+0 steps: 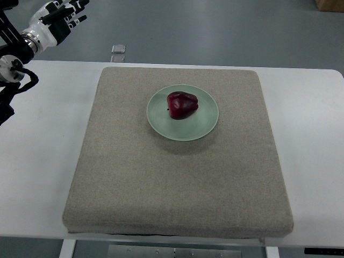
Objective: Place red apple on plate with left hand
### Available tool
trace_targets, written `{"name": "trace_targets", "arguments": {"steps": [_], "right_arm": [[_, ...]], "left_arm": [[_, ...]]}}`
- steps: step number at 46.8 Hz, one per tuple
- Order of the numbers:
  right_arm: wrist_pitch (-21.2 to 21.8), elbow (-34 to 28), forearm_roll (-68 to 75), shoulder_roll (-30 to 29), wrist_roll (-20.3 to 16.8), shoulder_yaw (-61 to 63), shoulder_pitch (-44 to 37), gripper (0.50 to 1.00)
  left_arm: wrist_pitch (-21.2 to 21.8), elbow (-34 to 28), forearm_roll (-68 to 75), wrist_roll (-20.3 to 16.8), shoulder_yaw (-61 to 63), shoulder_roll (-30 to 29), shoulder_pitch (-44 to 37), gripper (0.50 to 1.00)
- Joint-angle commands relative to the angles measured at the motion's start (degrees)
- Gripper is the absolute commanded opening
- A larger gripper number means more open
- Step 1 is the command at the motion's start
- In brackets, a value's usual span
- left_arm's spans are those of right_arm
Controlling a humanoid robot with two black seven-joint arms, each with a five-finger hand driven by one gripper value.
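Note:
A dark red apple (182,105) lies on a pale green plate (206,122), slightly beyond the plate's middle. The plate sits on the far half of a grey-beige mat (177,183). My left hand (63,15) is raised at the top left corner, beyond the table's far edge and well away from the apple. Its white and black fingers are spread and hold nothing. The right arm does not show.
The mat covers most of a white table (43,161). A small clear object (119,49) lies on the floor just past the table's far edge. A brown box corner (329,4) shows at the top right.

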State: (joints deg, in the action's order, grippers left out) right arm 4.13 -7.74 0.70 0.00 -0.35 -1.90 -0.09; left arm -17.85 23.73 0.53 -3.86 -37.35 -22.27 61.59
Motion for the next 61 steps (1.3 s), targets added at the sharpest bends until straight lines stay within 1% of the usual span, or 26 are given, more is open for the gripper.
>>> {"name": "trace_targets", "arguments": {"steps": [1,15,23,40,54,57,61], "right_arm": [[0.0,0.0,0.0,0.0,0.0,0.05,0.0,0.932],[0.0,0.0,0.0,0.0,0.0,-0.04,0.0,0.932],[0.0,0.0,0.0,0.0,0.0,0.05,0.0,0.932],[0.0,0.0,0.0,0.0,0.0,-0.04,0.0,0.932],[0.0,0.0,0.0,0.0,0.0,-0.03,0.0,0.932],[0.0,0.0,0.0,0.0,0.0,-0.04,0.0,0.932],[0.0,0.0,0.0,0.0,0.0,0.05,0.0,0.932]], "left_arm": [[0.01,0.0,-0.01,0.0,0.0,-0.05,0.11,0.999],[-0.08,0.09,0.08,0.0,0.17,-0.05,1.43,0.999],[-0.08,-1.58,-0.01,0.0,0.61,-0.58,0.99,0.999],[-0.08,-1.32,-0.01,0.0,0.0,-1.2,4.15,0.999],[0.1,0.17,-0.8,0.0,0.44,-0.67,6.7,0.999],[0.88,0.17,-0.8,0.0,0.79,-0.84,7.4,0.999],[3.96,0.0,-0.71,0.0,0.96,-1.2,8.81,0.999]]}}
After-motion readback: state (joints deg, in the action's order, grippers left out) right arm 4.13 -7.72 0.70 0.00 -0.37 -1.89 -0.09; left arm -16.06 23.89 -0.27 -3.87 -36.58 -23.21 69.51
